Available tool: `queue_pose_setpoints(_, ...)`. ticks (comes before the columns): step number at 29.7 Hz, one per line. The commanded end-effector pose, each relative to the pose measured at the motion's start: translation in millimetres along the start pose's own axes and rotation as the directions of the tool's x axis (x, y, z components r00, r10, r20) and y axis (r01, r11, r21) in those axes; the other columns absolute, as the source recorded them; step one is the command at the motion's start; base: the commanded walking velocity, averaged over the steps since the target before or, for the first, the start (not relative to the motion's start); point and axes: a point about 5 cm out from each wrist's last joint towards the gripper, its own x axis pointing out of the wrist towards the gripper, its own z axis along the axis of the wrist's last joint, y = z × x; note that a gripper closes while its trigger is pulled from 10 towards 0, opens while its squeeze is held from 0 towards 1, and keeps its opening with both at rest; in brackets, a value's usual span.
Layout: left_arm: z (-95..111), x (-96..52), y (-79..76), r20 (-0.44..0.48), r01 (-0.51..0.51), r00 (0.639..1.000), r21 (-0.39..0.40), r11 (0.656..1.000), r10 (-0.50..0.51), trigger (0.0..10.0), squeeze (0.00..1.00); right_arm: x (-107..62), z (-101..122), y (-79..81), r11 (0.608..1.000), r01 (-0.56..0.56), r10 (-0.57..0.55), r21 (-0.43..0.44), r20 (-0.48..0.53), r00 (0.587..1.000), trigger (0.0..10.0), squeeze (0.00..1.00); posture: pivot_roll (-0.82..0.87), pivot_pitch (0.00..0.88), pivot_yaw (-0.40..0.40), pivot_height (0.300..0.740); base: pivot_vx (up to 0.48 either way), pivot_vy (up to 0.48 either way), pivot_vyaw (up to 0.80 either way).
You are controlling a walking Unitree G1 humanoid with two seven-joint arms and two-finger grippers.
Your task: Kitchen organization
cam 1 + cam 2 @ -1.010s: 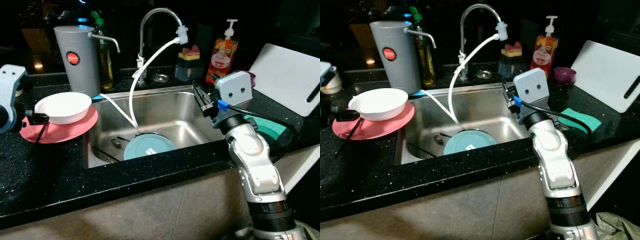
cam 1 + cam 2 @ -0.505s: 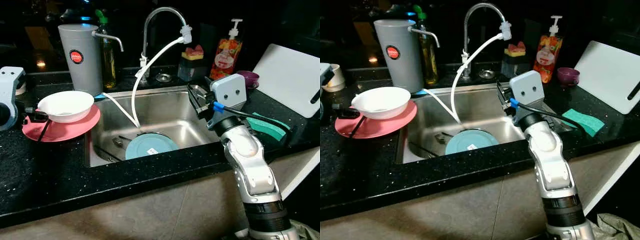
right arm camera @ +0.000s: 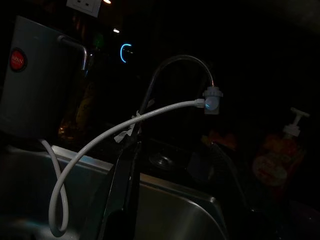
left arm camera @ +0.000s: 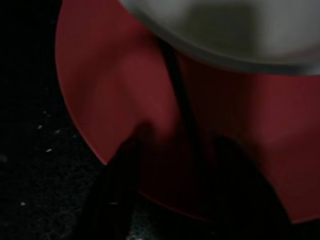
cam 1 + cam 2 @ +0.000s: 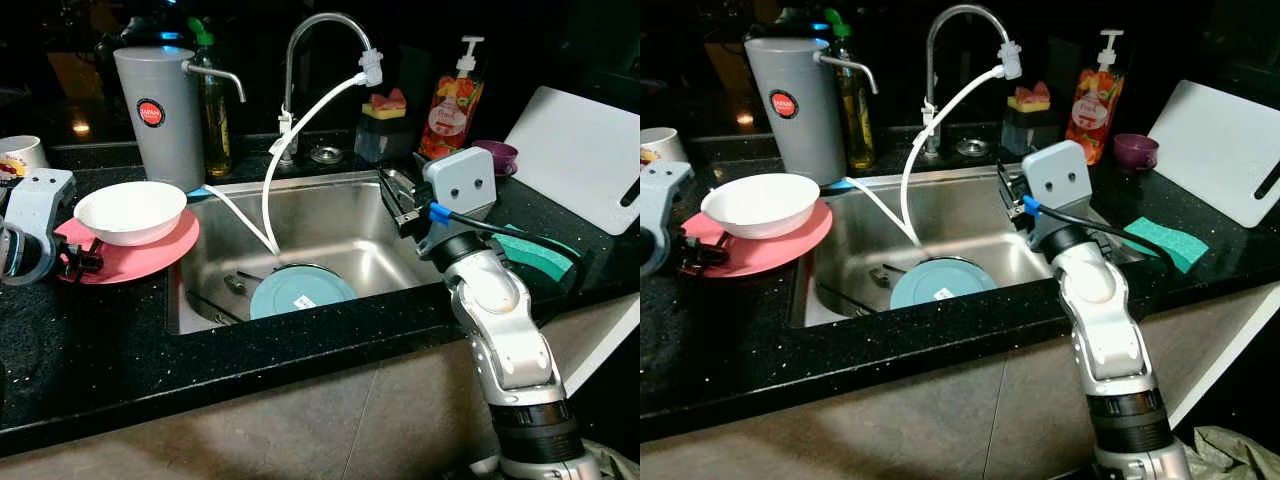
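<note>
White bowl (image 5: 130, 211) upright on pink plate (image 5: 150, 251), left of sink (image 5: 330, 215)

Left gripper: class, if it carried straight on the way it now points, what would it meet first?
Most likely the pink plate: the left gripper sits at its near-left edge, pointing across it. The white bowl lies just beyond; depth is unclear.

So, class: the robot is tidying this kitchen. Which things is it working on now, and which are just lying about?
In the job:
- round pink plate
- white bowl on it
- left gripper at the plate's edge

Lying about:
- pale blue plate in the steel sink
- green sponge
- white cutting board
- soap bottle
- grey water dispenser
</note>
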Motion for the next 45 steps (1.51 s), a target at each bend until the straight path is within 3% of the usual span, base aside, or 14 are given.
queue_pose_setpoints(1,-4.1,4.2,-1.7,-0.025,0.004,1.000,0.007,1.000,-0.004,0.0,0.00,-1.9,0.2,-4.9,1.000,0.021,-0.021,-0.004,0.001,1.000,10.0,0.00,0.18,0.106,-0.028,0.740,0.000,0.000,0.00)
queue_pose_setpoints(15,11.6,-3.6,5.4,0.057,-0.017,0.998,0.014,1.000,0.016,0.0,0.00,-0.5,-0.3,-6.8,0.999,0.033,-0.033,0.001,0.001,0.999,10.0,0.00,0.18,0.106,-0.025,0.740,0.000,0.000,0.00)
queue_pose_setpoints(16,17.0,-8.0,10.4,0.089,-0.052,0.995,0.009,0.999,0.051,5.9,0.00,-0.6,-0.2,-6.9,0.999,0.034,-0.034,0.000,0.001,0.999,10.0,0.00,0.17,0.105,-0.018,0.740,0.000,0.000,0.00)
queue_pose_setpoints(17,22.5,-13.4,18.9,0.131,-0.131,0.983,0.031,0.991,0.126,10.0,0.00,-0.8,0.0,-7.3,0.999,0.036,-0.036,-0.001,0.001,0.999,10.0,0.00,0.17,0.104,-0.017,0.740,0.000,0.000,0.00)
queue_pose_setpoints(22,35.9,-36.7,48.7,0.244,-0.355,0.907,0.007,0.935,0.343,10.0,0.00,-1.6,0.1,-8.9,0.999,0.042,-0.042,-0.002,0.001,0.999,10.0,0.00,0.17,0.104,-0.017,0.740,0.000,0.000,0.00)
queue_pose_setpoints(30,53.4,-63.8,68.7,0.343,-0.487,0.807,-0.074,0.870,0.481,10.0,0.00,0.7,0.4,-8.7,0.999,0.038,-0.038,0.002,0.006,0.999,10.0,0.00,0.18,0.100,-0.028,0.740,0.000,0.000,0.00)
queue_pose_setpoints(32,77.6,-62.1,41.1,0.426,-0.297,0.866,0.019,0.955,0.261,10.0,0.00,3.2,1.9,-8.4,1.000,0.030,-0.030,0.003,0.015,0.999,10.0,0.00,0.18,0.101,-0.033,0.740,0.000,0.000,0.00)
queue_pose_setpoints(35,82.0,-60.2,33.1,0.439,-0.241,0.877,0.048,0.969,0.196,10.0,0.00,3.4,2.2,-8.2,1.000,0.028,-0.028,0.002,0.016,0.999,10.0,0.00,0.18,0.101,-0.033,0.740,0.000,0.000,0.00)
queue_pose_setpoints(36,88.9,-57.0,11.1,0.440,-0.077,0.898,0.161,0.984,-0.001,10.0,0.00,4.2,4.2,-5.1,0.999,-0.004,0.003,0.037,0.025,1.000,10.0,0.00,0.18,0.101,-0.033,0.740,0.000,0.000,0.00)
queue_pose_setpoints(37,93.5,-55.7,-10.7,0.421,0.066,0.889,0.274,0.959,-0.182,10.0,0.00,4.9,6.9,-1.2,0.995,-0.044,0.041,0.094,0.034,0.999,10.0,0.00,0.18,0.101,-0.033,0.740,0.000,0.000,0.00)
queue_pose_setpoints(39,97.8,-59.8,-52.0,0.374,0.290,0.789,0.473,0.832,-0.488,10.0,0.00,3.9,14.1,8.6,0.957,-0.165,0.155,0.238,0.062,0.986,10.0,0.00,0.18,0.101,-0.033,0.740,0.000,0.000,0.00)
queue_pose_setpoints(42,97.9,-64.6,-64.2,0.370,0.348,0.722,0.536,0.769,-0.585,10.0,0.00,2.6,14.9,13.4,0.919,-0.225,0.216,0.323,0.062,0.974,10.0,0.00,0.17,0.098,-0.024,0.740,0.000,0.000,0.00)
queue_pose_setpoints(43,96.8,-71.0,-74.6,0.364,0.402,0.642,0.590,0.700,-0.675,10.0,0.00,0.9,15.3,16.9,0.876,-0.265,0.259,0.403,0.072,0.963,10.0,0.00,0.17,0.098,-0.024,0.740,0.000,0.000,0.00)
queue_pose_setpoints(45,92.7,-87.5,-97.4,0.338,0.508,0.430,0.676,0.534,-0.837,10.0,0.00,-4.2,19.6,25.9,0.698,-0.342,0.324,0.629,0.148,0.934,10.0,0.00,0.15,0.087,-0.020,0.740,0.000,0.000,0.00)
